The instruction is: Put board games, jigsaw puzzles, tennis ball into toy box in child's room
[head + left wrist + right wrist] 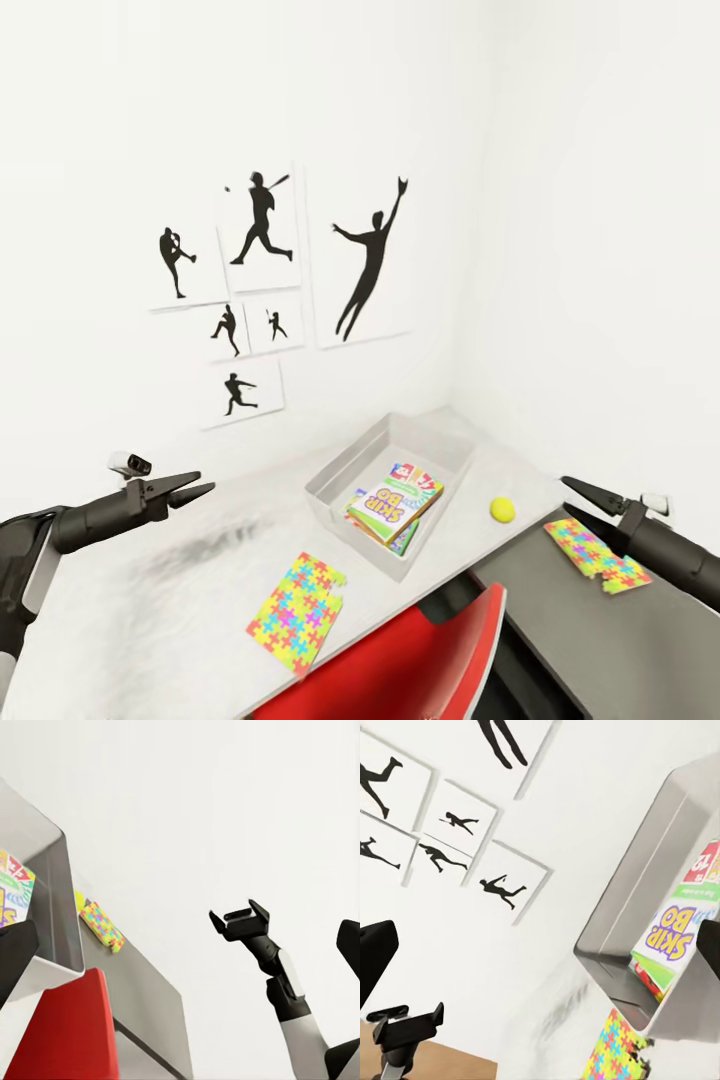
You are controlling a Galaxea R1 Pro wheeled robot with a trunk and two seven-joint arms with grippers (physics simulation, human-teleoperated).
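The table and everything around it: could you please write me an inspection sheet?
Surface: pale grey table, lower dark cabinet top.
Job's things: toy box holds stacked board games; tennis ball beside it; one jigsaw puzzle at the table's front edge, another on the cabinet.
Clutter: nothing seen.
Grippers: left tool and right tool open, empty.
Cables: nothing seen.
Surroundings: red chair, baseball posters.

The toy box (340, 475) in front of me looks like smooth light grey plastic with a slight sheen, and the board games (392, 506) inside it have glossy printed card covers. My table (180, 590) is a matt pale grey (faintly mottled). The tennis ball (502, 510) looks dull, the chair (420, 665) smooth red plastic, both my grippers matt black.
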